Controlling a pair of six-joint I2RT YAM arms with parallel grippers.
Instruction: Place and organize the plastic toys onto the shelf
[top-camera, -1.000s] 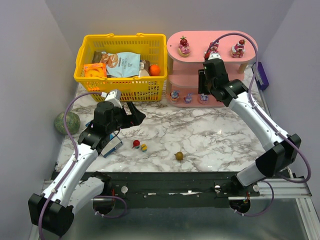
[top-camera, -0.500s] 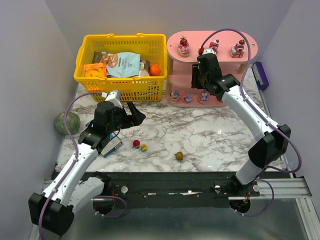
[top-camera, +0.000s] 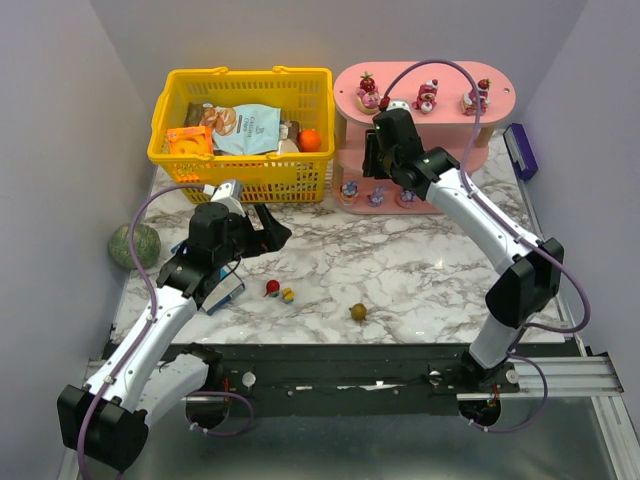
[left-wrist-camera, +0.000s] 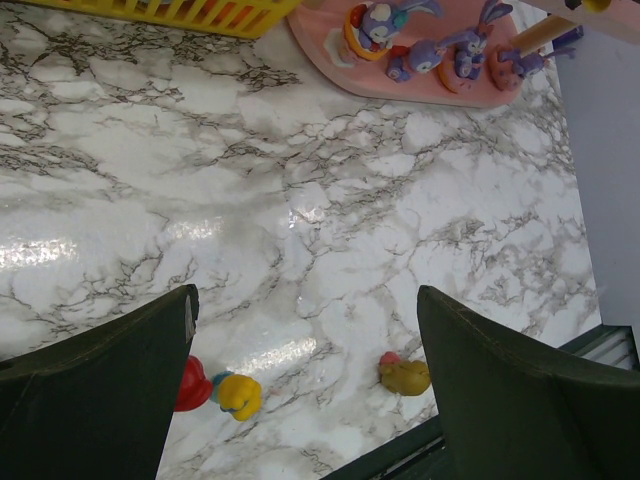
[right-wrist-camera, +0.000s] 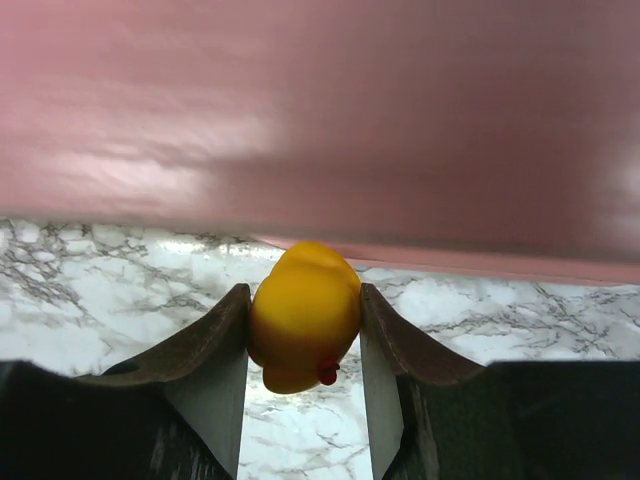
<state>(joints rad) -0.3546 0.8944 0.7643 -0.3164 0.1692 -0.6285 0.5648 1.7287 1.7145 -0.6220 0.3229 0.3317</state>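
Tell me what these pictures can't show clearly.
Top view: the right tool's tips and its yellow toy, hidden under the right arm.
Right wrist view: the shelf is a pink blur; which tier is unclear.
Left wrist view: red toy, half behind the left tool.

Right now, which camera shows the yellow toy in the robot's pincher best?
The right wrist view: the yellow toy fills the middle, squeezed by the right gripper. In the top external view that gripper hides it by the shelf. The left wrist view catches at most a yellow speck up top.
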